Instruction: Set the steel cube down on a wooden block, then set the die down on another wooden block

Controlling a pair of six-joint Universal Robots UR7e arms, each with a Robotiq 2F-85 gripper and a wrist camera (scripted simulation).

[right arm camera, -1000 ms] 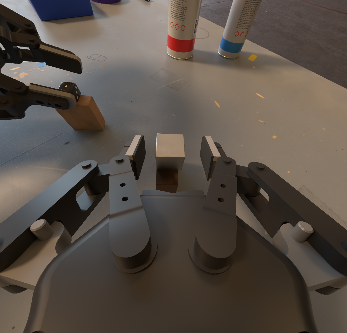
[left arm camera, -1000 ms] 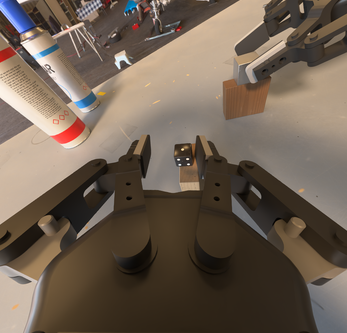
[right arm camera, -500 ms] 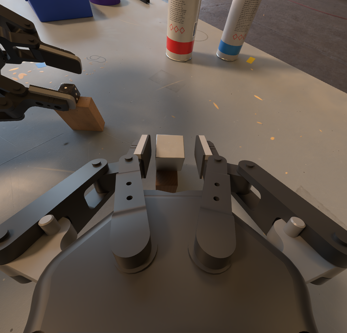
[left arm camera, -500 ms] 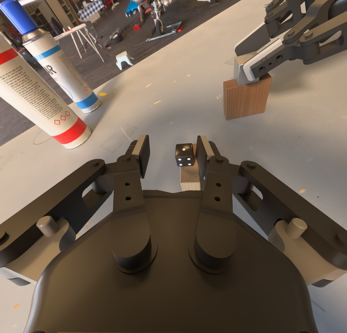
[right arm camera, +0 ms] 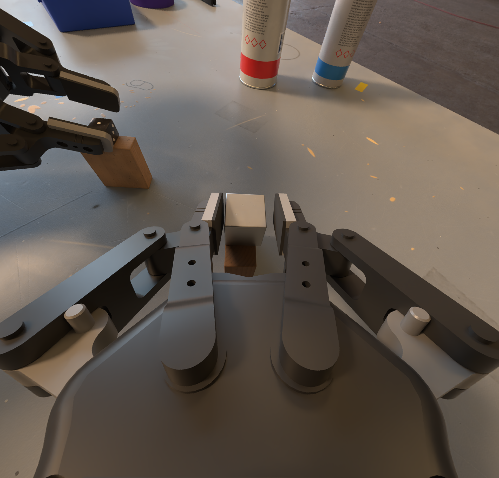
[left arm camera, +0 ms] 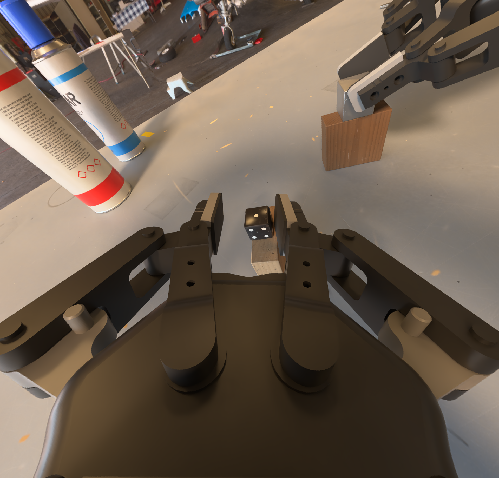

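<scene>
Die sits square atop upright wooden block, one-pip face up.

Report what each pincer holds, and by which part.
Nothing is held. The left pincer stands open around the die; the right pincer flanks the steel cube, a gap showing at one pad.

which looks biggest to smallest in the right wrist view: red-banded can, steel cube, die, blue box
1. blue box, cut off by the frame edge
2. red-banded can, also cut off; close to the box, unsure
3. steel cube, enlarged by nearness
4. die, clearly smallest
</scene>
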